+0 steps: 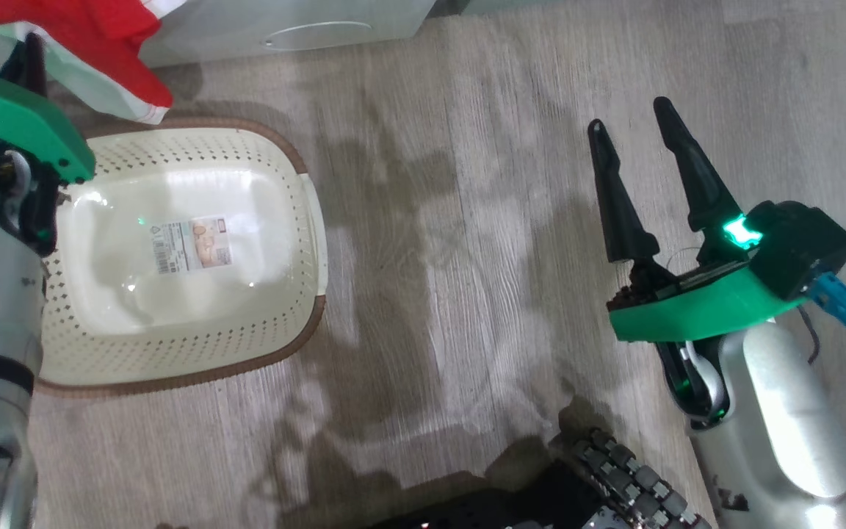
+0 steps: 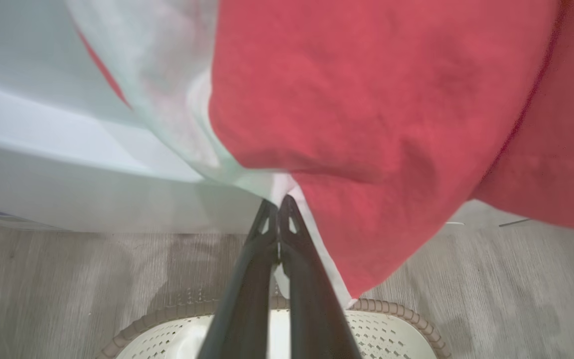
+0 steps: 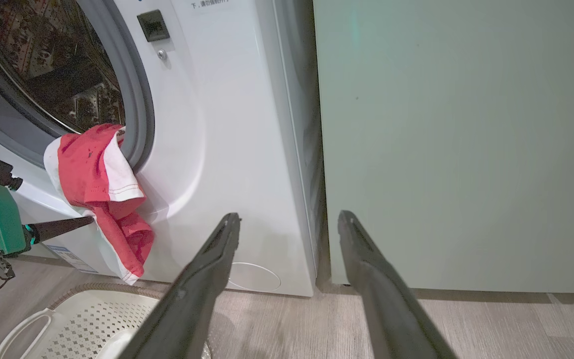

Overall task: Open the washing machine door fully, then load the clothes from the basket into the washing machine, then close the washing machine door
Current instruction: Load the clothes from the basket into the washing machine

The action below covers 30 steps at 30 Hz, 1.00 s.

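The washing machine (image 3: pixel 227 149) stands with its steel drum (image 3: pixel 43 65) exposed; the washing machine door is out of view. Red clothes (image 3: pixel 92 174) with white trim hang from the drum's lower lip over the front panel. My left gripper (image 2: pixel 279 202) is shut, its tips pinching the white-trimmed edge of the clothes (image 2: pixel 366 124). In the right wrist view the left gripper (image 3: pixel 87 220) reaches the cloth from the left. The cream basket (image 1: pixel 316 242) sits on the floor below, with just a label on its base. My right gripper (image 1: pixel 628 116) hangs open over the floor, holding nothing.
A pale green cabinet (image 3: pixel 456 149) stands right of the washer. The round filter cover (image 3: pixel 254 276) is low on the washer front. Wood floor stretches between the basket and my right arm. My dark base (image 1: pixel 577 492) is at the bottom edge.
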Motion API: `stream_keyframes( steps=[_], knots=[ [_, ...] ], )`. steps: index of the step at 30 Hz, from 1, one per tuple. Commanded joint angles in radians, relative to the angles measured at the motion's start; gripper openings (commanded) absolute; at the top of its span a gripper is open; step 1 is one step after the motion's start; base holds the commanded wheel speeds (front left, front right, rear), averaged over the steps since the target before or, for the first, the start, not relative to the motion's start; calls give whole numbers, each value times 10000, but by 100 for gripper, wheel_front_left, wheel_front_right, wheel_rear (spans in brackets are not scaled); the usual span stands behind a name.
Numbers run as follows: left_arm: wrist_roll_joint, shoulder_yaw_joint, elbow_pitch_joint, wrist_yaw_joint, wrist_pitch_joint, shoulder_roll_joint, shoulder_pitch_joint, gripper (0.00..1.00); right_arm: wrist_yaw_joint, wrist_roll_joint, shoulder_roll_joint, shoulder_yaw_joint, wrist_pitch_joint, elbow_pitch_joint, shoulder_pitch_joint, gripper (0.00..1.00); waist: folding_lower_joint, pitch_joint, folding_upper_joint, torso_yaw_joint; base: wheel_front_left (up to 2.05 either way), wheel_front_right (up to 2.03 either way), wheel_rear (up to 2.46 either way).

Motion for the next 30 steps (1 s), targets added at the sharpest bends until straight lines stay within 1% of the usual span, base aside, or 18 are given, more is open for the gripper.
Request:
stream_keyframes(
  steps=[1, 3, 7, 11, 15, 20, 23, 25, 27, 30],
  knots=[
    [63, 122, -97, -24, -203, 485, -83, 0, 0, 102, -20, 121, -90, -349, 192, 100, -1, -60, 0, 38, 0, 0, 0],
    [89, -18, -100, -118, -398, 363, 88, 0, 0, 133, -20, 29, -90, -367, 286, 100, -1, -172, 0, 150, 0, 0, 0],
    [182, -265, -388, -224, -535, 316, 379, 0, 0, 159, -20, -68, -90, -385, 386, 100, -1, -364, 0, 347, 0, 0, 0],
    [218, -582, -982, -317, -35, 365, 608, 0, 0, 155, -20, -177, -90, -401, 485, 100, -1, -587, 0, 602, 0, 0, 0],
    [49, -806, -2167, -387, 1140, 647, 572, 0, 0, 174, -20, -216, -91, -431, 537, 100, -1, -752, 0, 788, 0, 0, 0],
    [-434, -866, -4339, -418, 3205, 1231, 300, 0, 0, 380, -20, -116, -91, -469, 495, 100, -1, -814, 0, 698, 0, 0, 0],
    [-582, -855, -5624, -345, 4506, 1702, 26, 0, 0, 587, -20, -12, -91, -520, 450, 100, -1, -717, 0, 449, 0, 0, 0],
    [-699, -763, -6265, -192, 5329, 1994, -241, 0, 0, 746, -20, 58, -91, -560, 409, 100, -1, -589, 0, 219, 0, 0, 0],
    [-776, -689, -6698, -37, 6115, 2289, -548, 0, 0, 909, -20, 145, -91, -606, 350, 100, -1, -420, 0, -63, 0, 0, 0],
    [-805, -576, -7011, 199, 6990, 2663, -1074, 0, 0, 1146, -20, 249, -91, -697, 286, 100, -1, -134, 0, -496, 0, 0, 0]
  ],
)
